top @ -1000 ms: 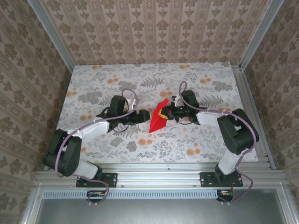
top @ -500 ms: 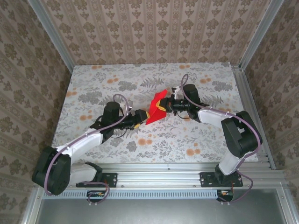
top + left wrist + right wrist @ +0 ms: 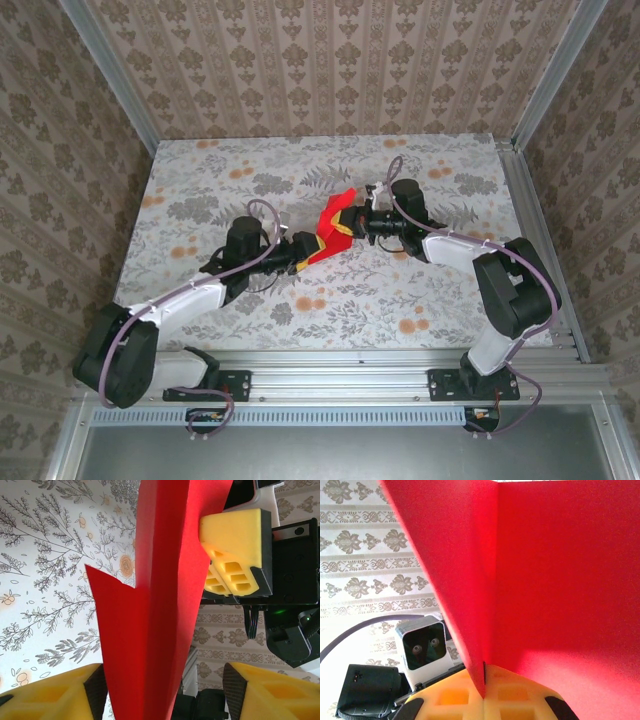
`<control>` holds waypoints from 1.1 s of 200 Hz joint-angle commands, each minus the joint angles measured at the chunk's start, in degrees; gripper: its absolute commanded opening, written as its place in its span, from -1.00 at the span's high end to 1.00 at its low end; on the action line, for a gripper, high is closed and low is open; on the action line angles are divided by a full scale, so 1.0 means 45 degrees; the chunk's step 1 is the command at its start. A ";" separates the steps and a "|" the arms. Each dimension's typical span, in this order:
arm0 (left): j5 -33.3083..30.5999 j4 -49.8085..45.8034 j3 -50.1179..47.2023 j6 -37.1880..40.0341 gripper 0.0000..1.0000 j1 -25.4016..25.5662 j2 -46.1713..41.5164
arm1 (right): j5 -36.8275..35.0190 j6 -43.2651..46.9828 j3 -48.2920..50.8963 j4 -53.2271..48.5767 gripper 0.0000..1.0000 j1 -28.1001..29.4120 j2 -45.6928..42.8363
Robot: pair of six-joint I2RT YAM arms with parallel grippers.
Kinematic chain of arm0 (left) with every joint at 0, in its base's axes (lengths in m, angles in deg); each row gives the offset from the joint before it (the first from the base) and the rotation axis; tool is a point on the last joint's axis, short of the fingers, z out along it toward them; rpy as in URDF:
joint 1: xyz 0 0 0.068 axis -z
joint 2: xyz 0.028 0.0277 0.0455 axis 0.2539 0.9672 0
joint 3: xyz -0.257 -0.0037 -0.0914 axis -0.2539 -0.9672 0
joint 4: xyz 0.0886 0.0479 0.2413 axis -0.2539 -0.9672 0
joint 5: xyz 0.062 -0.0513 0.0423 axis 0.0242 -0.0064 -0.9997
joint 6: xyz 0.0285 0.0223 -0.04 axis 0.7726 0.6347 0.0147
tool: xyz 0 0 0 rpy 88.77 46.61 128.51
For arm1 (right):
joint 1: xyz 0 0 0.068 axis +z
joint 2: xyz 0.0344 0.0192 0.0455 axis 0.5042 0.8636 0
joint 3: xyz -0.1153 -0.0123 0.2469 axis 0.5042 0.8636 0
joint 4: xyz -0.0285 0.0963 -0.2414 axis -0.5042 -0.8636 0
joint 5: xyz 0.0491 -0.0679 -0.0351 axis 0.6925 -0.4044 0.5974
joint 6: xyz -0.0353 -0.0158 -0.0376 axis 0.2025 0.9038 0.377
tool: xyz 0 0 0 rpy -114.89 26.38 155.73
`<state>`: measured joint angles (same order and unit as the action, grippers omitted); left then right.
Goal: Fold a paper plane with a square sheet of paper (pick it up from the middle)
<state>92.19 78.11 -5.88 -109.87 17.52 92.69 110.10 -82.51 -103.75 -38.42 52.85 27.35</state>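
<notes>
The square sheet of paper (image 3: pixel 338 208) is bright red and folded into a creased, pointed paper plane shape, held up off the table between the two arms. My right gripper (image 3: pixel 352 228) is shut on it; in the right wrist view the paper (image 3: pixel 560 580) runs down into the pinched yellow fingertips (image 3: pixel 520 695) of that gripper (image 3: pixel 484 694). My left gripper (image 3: pixel 312 248) is open around the paper's lower end. In the left wrist view the paper (image 3: pixel 150 620) hangs between the jaws of the left gripper (image 3: pixel 162 685), close to the left finger (image 3: pixel 50 695), with a gap to the right finger (image 3: pixel 275 690).
The floral table (image 3: pixel 450 300) is bounded by aluminium rails, one along the right side (image 3: pixel 532 230), and wallpapered walls. The right gripper's yellow fingers (image 3: pixel 235 535) show close ahead in the left wrist view, and the left wrist camera (image 3: pixel 422 647) shows in the right wrist view.
The right gripper has lifted the paper up and towards the far side. The left arm shifted and its jaws now straddle the paper's lower end, narrower than half a second ago.
</notes>
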 commanded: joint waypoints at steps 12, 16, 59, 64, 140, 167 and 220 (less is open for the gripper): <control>0.0363 0.0996 0.0257 -0.0347 -0.06 -0.0033 0.0330 | 0.0376 -0.0213 0.0111 0.0505 1.00 0.0092 -0.0440; 0.0393 0.0990 0.0302 -0.0348 -0.03 -0.0030 0.0383 | 0.0376 -0.0200 0.0145 0.0514 1.00 0.0108 -0.0440; 0.0579 0.0958 0.0544 -0.0189 0.28 -0.0051 0.0609 | 0.0434 -0.0239 0.0295 0.0672 1.00 0.0161 -0.0407; 0.0590 0.0944 0.0525 -0.0174 0.32 -0.0052 0.0620 | 0.0435 -0.0237 0.0285 0.0655 1.00 0.0163 -0.0384; 0.0677 0.0107 0.0660 0.0510 0.76 -0.0228 0.0469 | 0.0480 -0.0209 0.0266 0.0652 1.00 0.0249 -0.0006; 0.0742 -0.0046 0.0644 0.0592 0.79 -0.0316 0.0451 | 0.0455 -0.0150 0.0303 0.0681 1.00 0.0242 0.0126; 0.0794 -0.0191 0.0432 0.0636 0.81 -0.0559 0.0160 | 0.0342 -0.0111 0.0341 0.0658 0.86 0.0144 0.0373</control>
<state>94.90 78.59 -4.85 -109.23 15.84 95.16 110.45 -83.34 -102.97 -37.03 53.48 27.89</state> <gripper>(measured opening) 0.103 0.068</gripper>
